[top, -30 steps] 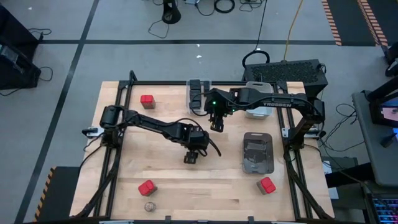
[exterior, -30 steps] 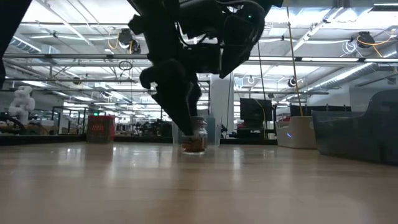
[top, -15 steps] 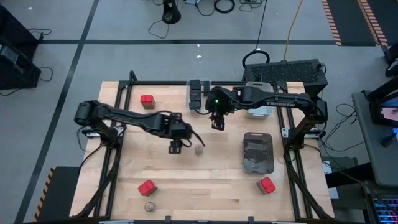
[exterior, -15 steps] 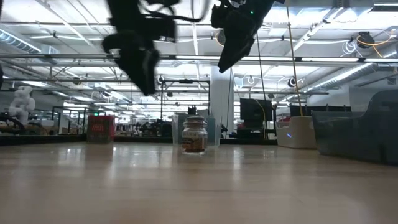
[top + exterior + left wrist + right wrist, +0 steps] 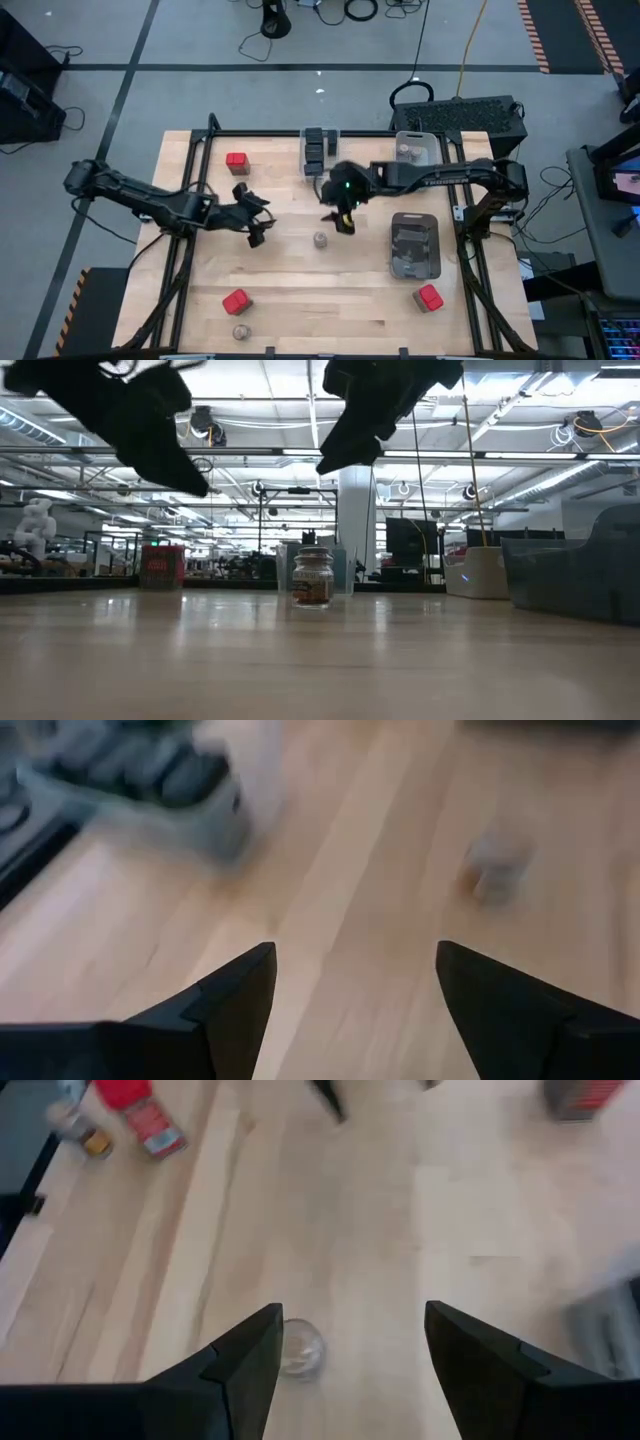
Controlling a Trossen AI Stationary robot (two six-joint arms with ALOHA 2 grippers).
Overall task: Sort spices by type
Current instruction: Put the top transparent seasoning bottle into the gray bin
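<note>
A small round jar (image 5: 320,240) with a tan top stands upright on its base mid-table, also seen in the low view (image 5: 312,577). My left gripper (image 5: 257,230) hangs open above the table, to the jar's left; its wrist view (image 5: 355,970) shows the jar (image 5: 492,870) blurred ahead. My right gripper (image 5: 342,222) hovers open just beyond the jar on its far-right side, with the jar (image 5: 300,1348) near one finger in its wrist view (image 5: 350,1330). Red tins lie at far left (image 5: 237,162), near left (image 5: 237,302) and near right (image 5: 429,297). Another jar (image 5: 240,332) stands at the near edge.
A clear bin (image 5: 320,150) holding dark tins and a white bin (image 5: 410,150) holding jars sit at the far edge. A dark bin (image 5: 414,245) lies right of the jar. Bare wood stretches between the jar and the near tins.
My left gripper has let go of the jar mid-table, risen and drawn back toward the table's left edge. The jar stays upright where it was set. My right gripper has moved from near the far bins toward the near edge, closer to the jar.
</note>
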